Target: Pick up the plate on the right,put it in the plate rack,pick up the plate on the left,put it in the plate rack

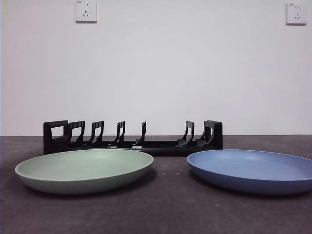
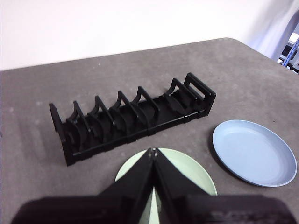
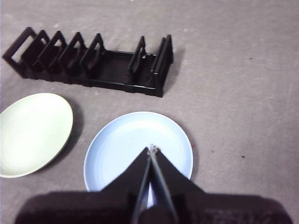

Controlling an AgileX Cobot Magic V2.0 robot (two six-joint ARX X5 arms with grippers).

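Blue plate (image 3: 135,147) lies under the right gripper (image 3: 152,148), jaws closed, empty.

The right end effector (image 3: 152,149) is seen with its jaws pressed together, tips meeting over the blue plate (image 3: 126,140), which is laid flat on the dark grey table (image 3: 233,70). A pale green plate (image 3: 32,133) is parked just beside it, not touching. The black plate rack (image 3: 93,63) is set behind both plates, all its slots bare.
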